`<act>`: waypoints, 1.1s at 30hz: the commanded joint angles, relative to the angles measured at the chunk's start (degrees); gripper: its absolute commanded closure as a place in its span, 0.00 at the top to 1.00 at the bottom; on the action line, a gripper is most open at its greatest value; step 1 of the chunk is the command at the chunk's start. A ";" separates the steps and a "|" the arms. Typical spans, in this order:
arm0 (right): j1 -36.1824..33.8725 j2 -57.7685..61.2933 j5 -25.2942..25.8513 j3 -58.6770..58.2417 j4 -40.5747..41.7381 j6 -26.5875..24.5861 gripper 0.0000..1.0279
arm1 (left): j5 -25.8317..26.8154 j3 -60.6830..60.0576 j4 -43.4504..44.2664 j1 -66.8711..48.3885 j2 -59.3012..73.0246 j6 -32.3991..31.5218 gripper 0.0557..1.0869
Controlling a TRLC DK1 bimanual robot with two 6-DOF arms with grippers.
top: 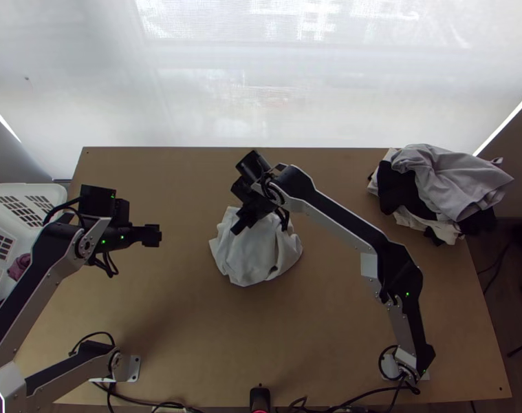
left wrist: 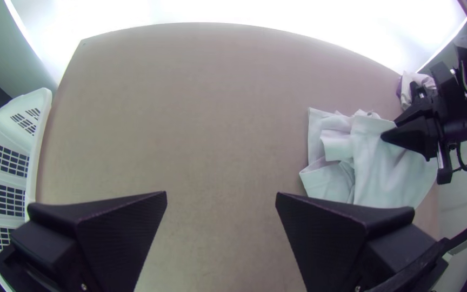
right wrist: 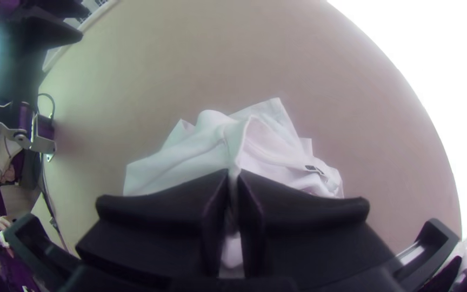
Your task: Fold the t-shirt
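The top view shows a pile of clothes [top: 453, 180] at the far right corner of the table [top: 329, 310]; the right wrist view, a small dark label [right wrist: 313, 168] on the white t-shirt [top: 257, 260], bunched mid-table. The right gripper [top: 238, 227] clenches its fabric; the left gripper [top: 157, 235] has fingers [left wrist: 117, 232] wide apart.

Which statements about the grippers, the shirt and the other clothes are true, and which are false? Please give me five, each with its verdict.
1. The right gripper pinches the white shirt. True.
2. The left gripper holds a sleeve. False: the left gripper is open and empty.
3. The shirt lies spread flat. False: it is bunched.
4. In the top view, a white basket is at the left. True.
5. The clothes pile is near left. False: the pile is far right.
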 commanded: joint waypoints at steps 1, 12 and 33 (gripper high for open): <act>-0.10 -2.99 1.52 1.11 0.71 -0.92 0.03 | -0.09 -1.47 0.08 0.05 -1.55 -0.19 0.95; 0.34 -8.35 11.71 15.53 0.97 -5.84 0.03 | -0.09 -0.77 0.08 -0.74 -3.04 -0.37 0.95; 4.82 -20.21 29.99 19.13 18.02 -18.59 0.03 | -0.35 -1.56 -0.88 -0.83 -7.00 -0.10 0.95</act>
